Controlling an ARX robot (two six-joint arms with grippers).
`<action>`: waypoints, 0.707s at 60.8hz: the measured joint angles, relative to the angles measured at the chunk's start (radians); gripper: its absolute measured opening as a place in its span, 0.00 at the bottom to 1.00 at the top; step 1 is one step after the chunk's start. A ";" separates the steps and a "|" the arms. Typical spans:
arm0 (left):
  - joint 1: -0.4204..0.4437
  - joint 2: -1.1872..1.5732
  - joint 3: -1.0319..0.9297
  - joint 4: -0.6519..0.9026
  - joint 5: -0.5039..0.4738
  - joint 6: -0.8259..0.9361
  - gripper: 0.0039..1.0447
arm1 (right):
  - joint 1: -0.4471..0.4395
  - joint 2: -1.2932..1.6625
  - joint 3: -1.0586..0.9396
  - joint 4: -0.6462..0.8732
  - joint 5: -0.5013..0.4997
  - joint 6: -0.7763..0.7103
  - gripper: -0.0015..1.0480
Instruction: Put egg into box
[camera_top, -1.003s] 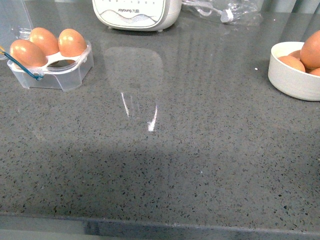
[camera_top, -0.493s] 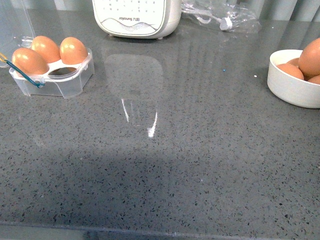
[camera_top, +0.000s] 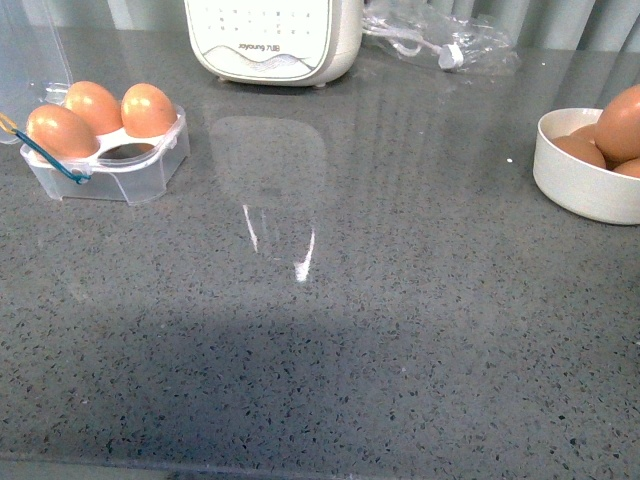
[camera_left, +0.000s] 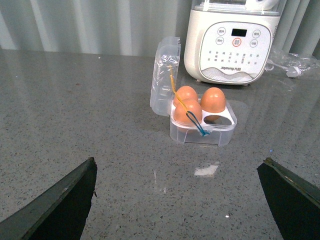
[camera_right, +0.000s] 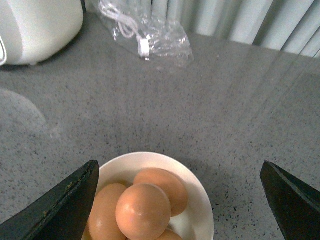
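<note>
although parked with right claw (camera_right: 177, 165) spread wide, empty, yet to grab egg (camera_right: 143, 211) just under it in bowl (camera_right: 204, 202). left claw (camera_left: 177, 161) likewise spread apart, box (camera_left: 202, 134) straight ahead of it: three cells filled, one free. remaining: grab, carry, drop.

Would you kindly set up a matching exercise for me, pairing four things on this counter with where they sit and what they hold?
Things:
1. box
2. white bowl
3. white appliance
4. clear plastic bag

Descriptions:
A. at the back of the counter, with its button panel facing the robot
B. at the far right, filled with loose eggs
C. at the far left, lid open, with three eggs and one empty cell
D. at the back, just right of the appliance, with a white cable inside

Pairs: 1-C, 2-B, 3-A, 4-D.
</note>
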 joint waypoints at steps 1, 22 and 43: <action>0.000 0.000 0.000 0.000 0.000 0.000 0.94 | 0.000 0.006 0.001 -0.002 0.001 0.000 0.93; 0.000 0.000 0.000 0.000 0.000 0.000 0.94 | -0.006 0.092 0.003 -0.001 -0.060 0.029 0.93; 0.000 0.000 0.000 0.000 0.000 0.000 0.94 | -0.020 0.143 -0.014 0.042 -0.104 0.066 0.93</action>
